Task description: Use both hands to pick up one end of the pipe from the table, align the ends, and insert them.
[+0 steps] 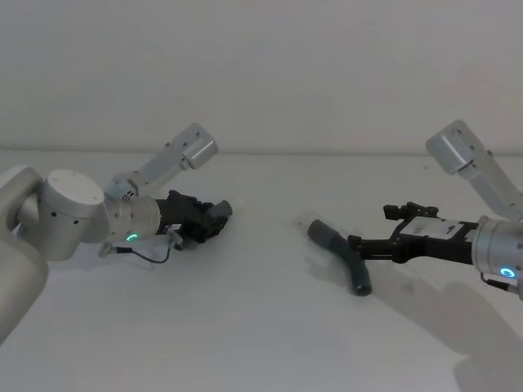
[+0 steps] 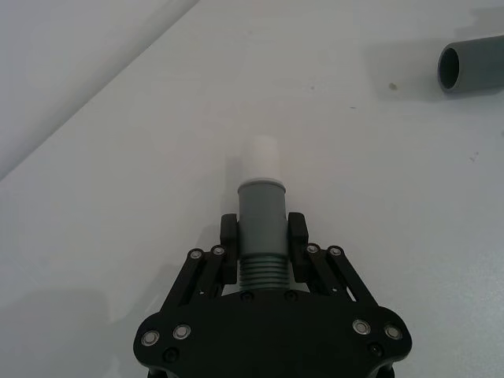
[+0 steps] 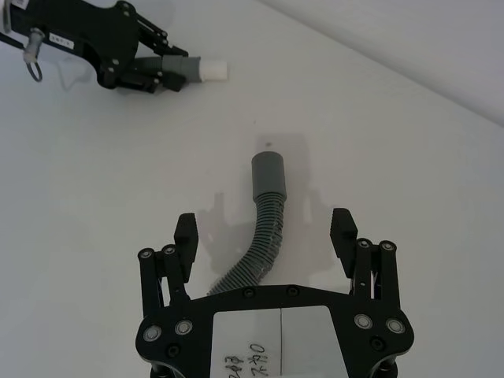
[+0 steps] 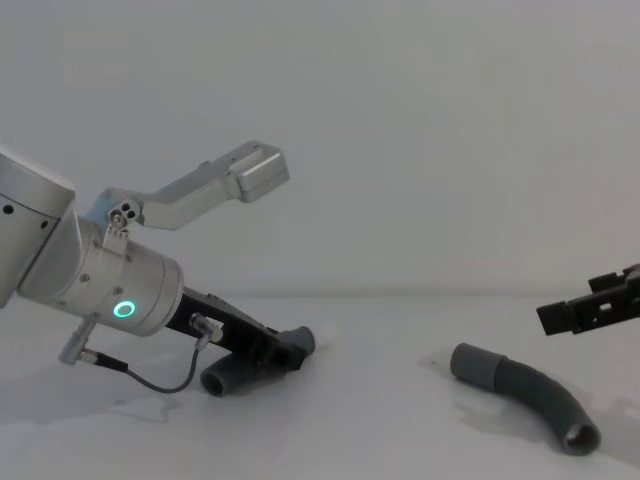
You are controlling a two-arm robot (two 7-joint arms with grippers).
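Observation:
My left gripper (image 2: pixel 261 236) is shut on one dark-grey ribbed pipe piece (image 2: pixel 261 264), at the rear of its smooth cuff (image 2: pixel 261 206), which has a white tip. In the head view this gripper (image 1: pixel 211 219) sits low at the table's left. The other pipe piece (image 1: pixel 341 254) lies curved on the white table (image 1: pixel 261 327), right of centre. My right gripper (image 3: pixel 264 227) hovers open over it, one finger on each side of the ribbed hose (image 3: pixel 262 240), with its cuff (image 3: pixel 269 173) beyond the fingertips. In the chest view the right gripper (image 4: pixel 570 315) hangs above that pipe (image 4: pixel 525 392).
A thin black cable (image 1: pixel 151 257) loops from the left wrist to the gripper. The silver upper arm links (image 1: pixel 176 155) rise behind both grippers. A white wall (image 1: pixel 261 65) stands beyond the table's far edge.

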